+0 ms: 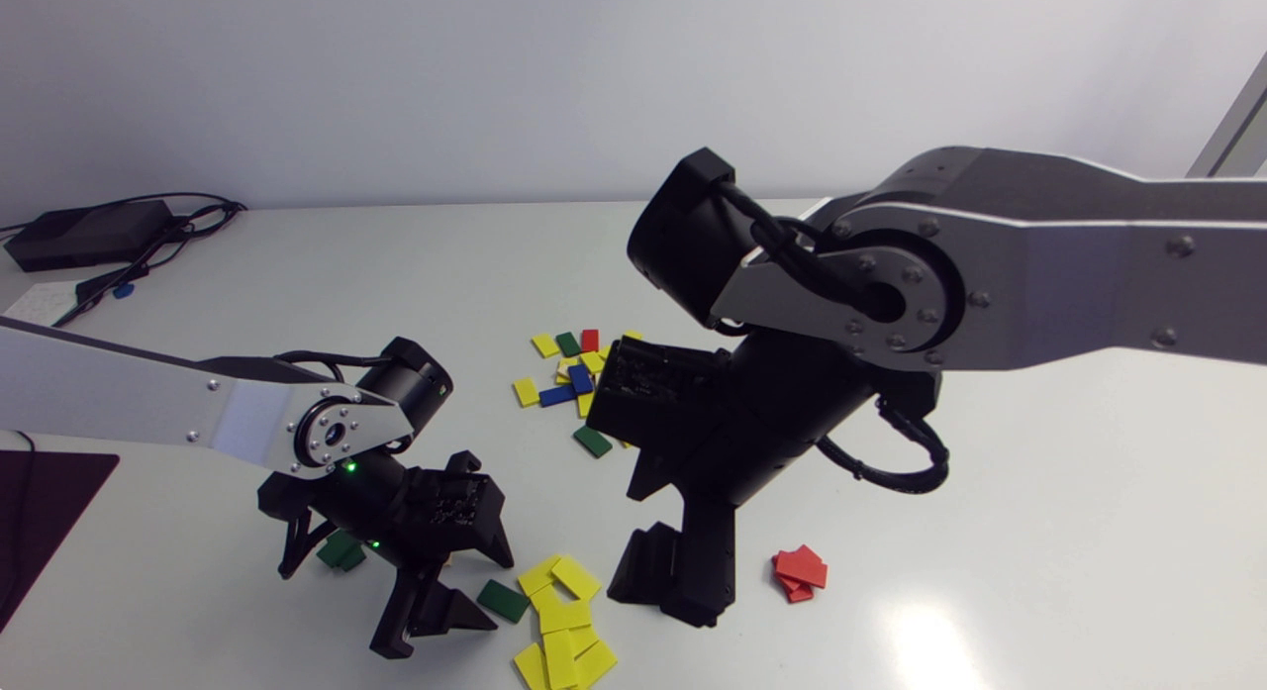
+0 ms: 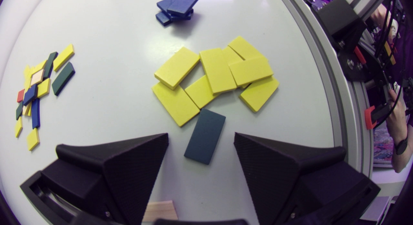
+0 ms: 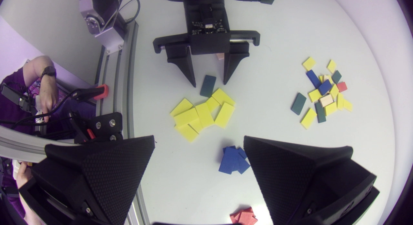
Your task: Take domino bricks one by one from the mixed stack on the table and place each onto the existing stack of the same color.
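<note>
A dark green brick [image 2: 205, 136] lies flat on the table between the fingers of my left gripper [image 2: 200, 138], which is open and touches neither side of it. The brick [image 1: 503, 600] rests against the left edge of the yellow group [image 1: 559, 621]. A green stack [image 1: 341, 549] shows partly under my left arm. My right gripper [image 3: 198, 141] hangs open and empty above the blue stack [image 3: 233, 159], with the red stack [image 1: 800, 573] beside it. The mixed pile [image 1: 574, 373] of yellow, blue, green and red bricks lies farther back. A wood-coloured brick [image 2: 160, 211] peeks out under my left gripper.
A black box with cables [image 1: 89, 233] sits at the back left corner. A dark mat [image 1: 40, 502] lies at the left edge. The table's front rail [image 2: 342, 99] runs close past the yellow bricks.
</note>
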`<state>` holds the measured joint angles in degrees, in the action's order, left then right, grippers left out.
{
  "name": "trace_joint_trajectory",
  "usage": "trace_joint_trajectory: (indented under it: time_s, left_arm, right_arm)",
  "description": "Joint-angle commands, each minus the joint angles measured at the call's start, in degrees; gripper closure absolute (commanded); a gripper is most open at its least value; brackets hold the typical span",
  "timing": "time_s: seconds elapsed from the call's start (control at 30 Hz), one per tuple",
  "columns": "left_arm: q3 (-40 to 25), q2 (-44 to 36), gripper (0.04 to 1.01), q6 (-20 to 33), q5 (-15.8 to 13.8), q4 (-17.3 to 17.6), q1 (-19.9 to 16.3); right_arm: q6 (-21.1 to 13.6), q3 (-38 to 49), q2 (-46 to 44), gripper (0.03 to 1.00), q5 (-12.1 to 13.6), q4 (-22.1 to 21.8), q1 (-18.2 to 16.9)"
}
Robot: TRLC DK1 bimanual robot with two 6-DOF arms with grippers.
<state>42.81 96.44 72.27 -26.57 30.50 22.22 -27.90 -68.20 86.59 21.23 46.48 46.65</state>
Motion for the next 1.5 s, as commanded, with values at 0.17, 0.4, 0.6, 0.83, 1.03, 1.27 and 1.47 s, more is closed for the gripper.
trace_joint_trajectory:
  time_s: [0.17, 0.4, 0.6, 0.83, 1.03, 1.27, 1.47]
  left_arm:
    - [0.79, 1.38, 0.669, 2.35, 0.2, 0.7, 0.63]
    - [-1.94, -0.2, 0.698, 3.76, 0.64, 0.7, 0.55]
    - [-4.66, -2.31, 0.738, 5.16, 0.64, -0.53, 0.28]
    - [-5.45, -5.74, 0.746, 3.32, 0.64, -2.02, 0.63]
    - [-3.96, -9.7, 0.754, 0.5, 0.46, -1.59, -0.51]
    - [-0.62, -15.85, 0.754, -5.65, 0.29, 0.17, -8.24]
    - [-3.26, -19.45, 0.754, -6.09, 0.38, 3.86, -18.26]
  right_arm:
    - [-0.4, 0.53, -0.45, 0.07, 0.47, 0.02, -1.57]
    - [-0.58, -0.35, 0.43, 0.07, 0.47, -0.07, -1.57]
    - [-0.49, 0.0, 0.34, 0.07, 0.47, -0.16, -1.65]
    - [-0.58, 0.88, -0.54, 0.07, 0.47, -0.16, -1.83]
    - [-0.66, 1.58, -1.16, 0.07, 0.56, -0.34, -1.92]
    - [-0.75, 2.9, -2.47, 0.07, 0.74, -0.95, -2.53]
    - [-1.19, 4.22, -2.83, 0.07, 1.53, -1.92, -3.41]
